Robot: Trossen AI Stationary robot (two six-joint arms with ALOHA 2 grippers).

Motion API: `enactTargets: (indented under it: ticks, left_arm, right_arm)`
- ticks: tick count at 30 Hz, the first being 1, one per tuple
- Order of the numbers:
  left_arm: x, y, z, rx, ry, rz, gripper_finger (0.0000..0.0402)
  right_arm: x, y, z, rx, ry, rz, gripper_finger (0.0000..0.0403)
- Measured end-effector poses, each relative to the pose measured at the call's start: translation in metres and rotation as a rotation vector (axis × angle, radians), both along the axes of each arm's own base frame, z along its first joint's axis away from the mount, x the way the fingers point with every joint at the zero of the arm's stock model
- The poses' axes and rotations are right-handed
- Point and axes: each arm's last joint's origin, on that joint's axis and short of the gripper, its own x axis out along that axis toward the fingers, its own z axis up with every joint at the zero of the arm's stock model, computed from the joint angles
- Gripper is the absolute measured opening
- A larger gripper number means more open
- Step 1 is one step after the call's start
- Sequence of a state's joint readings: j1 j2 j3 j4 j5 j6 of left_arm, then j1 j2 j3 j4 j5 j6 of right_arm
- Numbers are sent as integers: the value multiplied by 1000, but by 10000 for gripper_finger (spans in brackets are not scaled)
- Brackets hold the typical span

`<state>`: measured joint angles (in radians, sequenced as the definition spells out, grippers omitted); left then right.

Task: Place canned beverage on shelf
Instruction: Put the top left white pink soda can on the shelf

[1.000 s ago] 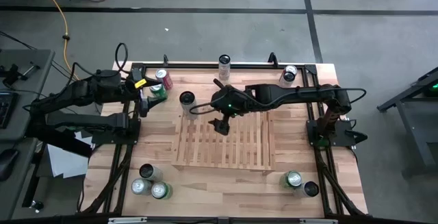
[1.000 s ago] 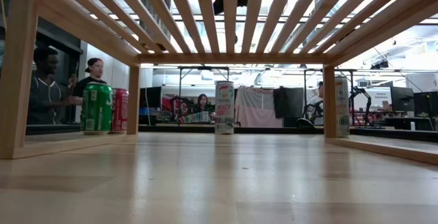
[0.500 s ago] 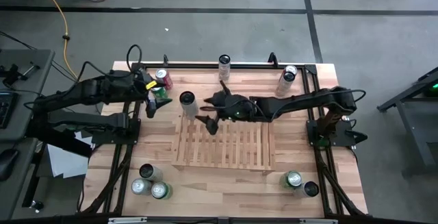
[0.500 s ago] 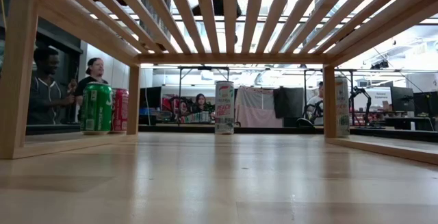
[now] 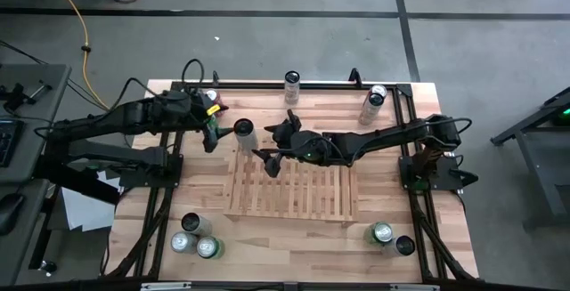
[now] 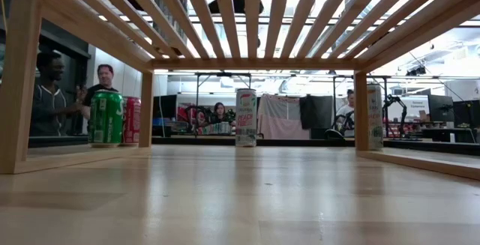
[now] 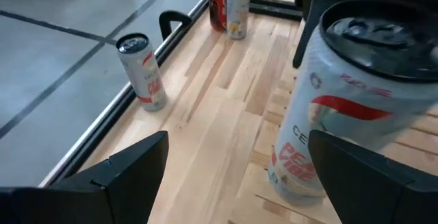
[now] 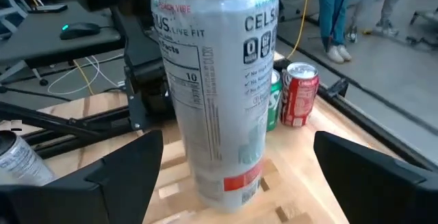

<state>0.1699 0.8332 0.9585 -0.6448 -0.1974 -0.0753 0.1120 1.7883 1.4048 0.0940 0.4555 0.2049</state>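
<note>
A tall white can (image 5: 244,133) stands upright on the far left corner of the slatted light-wood shelf (image 5: 294,189). My left gripper (image 5: 213,134) is open just left of the can, which fills the right of the left wrist view (image 7: 342,107). My right gripper (image 5: 268,158) is open over the shelf, just right of and nearer than the can. In the right wrist view the can (image 8: 213,87) stands between and ahead of the two fingers. Neither gripper touches it. The low view looks under the shelf (image 6: 247,20).
A red can (image 8: 298,94) and a green can (image 6: 107,118) stand at the far left behind my left arm. More cans stand at the far edge (image 5: 292,84), far right (image 5: 372,102), near left (image 5: 196,236) and near right (image 5: 388,235). People sit beyond the table (image 6: 52,99).
My left gripper has gone toward the table's right edge, up to the white can. My right gripper has gone toward the table's left and far edges across the shelf, also up to the can. The can has stayed in place.
</note>
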Motion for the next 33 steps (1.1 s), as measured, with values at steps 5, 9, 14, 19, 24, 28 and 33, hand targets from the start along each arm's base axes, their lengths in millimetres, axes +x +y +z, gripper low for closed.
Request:
enactTargets:
  ticks: [5,9,14,19,24,28,33]
  left_arm:
    - [9,2,-5,-5,29,-1,343]
    - [13,2,-5,-5,22,-3,343]
    - [14,2,-4,-24,-4,-1,343]
    - [15,1,-3,-57,-21,-12,343]
    - [16,1,-1,-59,-46,-12,343]
    - [16,2,-1,-59,-52,-11,343]
    - [13,1,2,-70,-72,-4,343]
  right_arm:
    - [2,0,2,-20,-32,-7,365]
    - [3,-3,3,-33,-45,-41,365]
    - [3,-5,3,-29,-46,-34,365]
    - [4,-5,6,-14,-73,14,365]
    - [6,-8,2,-32,-57,35,363]
    - [9,-10,-1,-11,-67,25,346]
    - [9,-13,-1,38,-85,8,282]
